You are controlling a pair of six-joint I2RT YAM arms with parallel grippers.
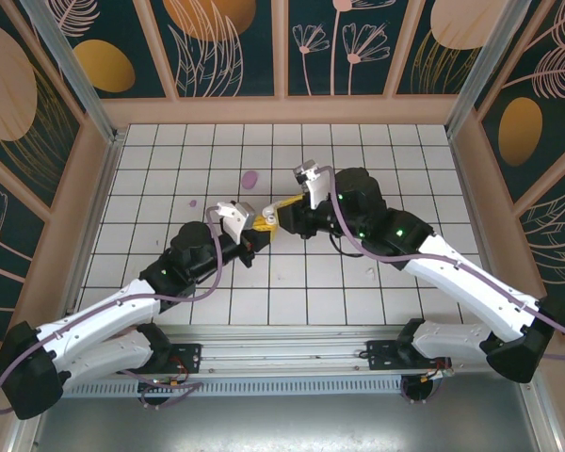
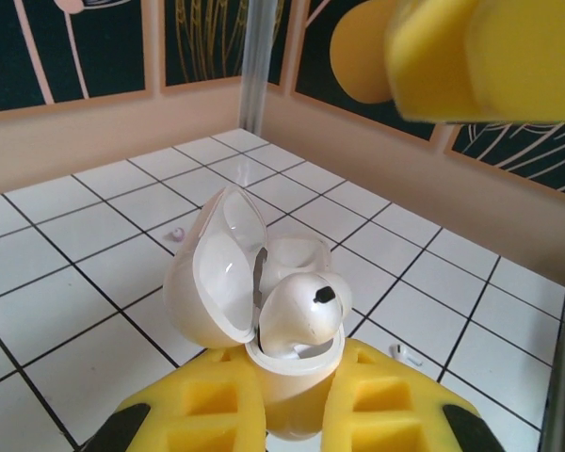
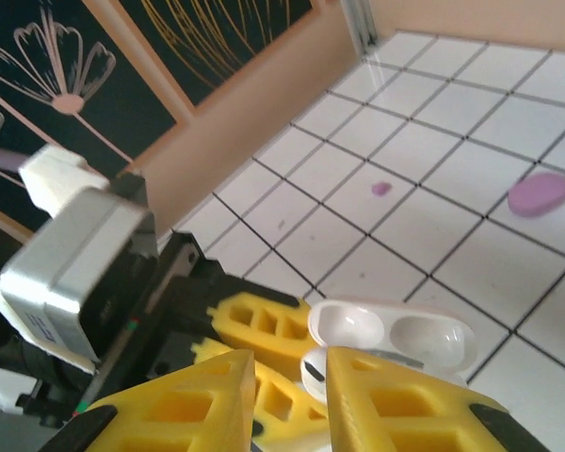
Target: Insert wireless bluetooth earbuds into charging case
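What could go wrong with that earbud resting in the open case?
The earbud sits tilted and proud of the charging case, not visibly seated; a nudge from the right hand just above could tip it out. The left hand pinches only the case's base, so pressing down may twist it.

White arms [image 1: 104, 325] [image 1: 471, 282], purple cables [image 1: 217, 273], yellow tools [image 2: 294, 377] [image 3: 287, 377]

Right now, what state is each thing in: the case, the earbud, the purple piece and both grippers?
left gripper: shut on the charging case.
right gripper: jaws apart, holding nothing.
charging case: upright, lid open.
earbud: in the case's mouth, sticking up, not fully seated.
purple oval piece: lying flat, apart from both grippers.
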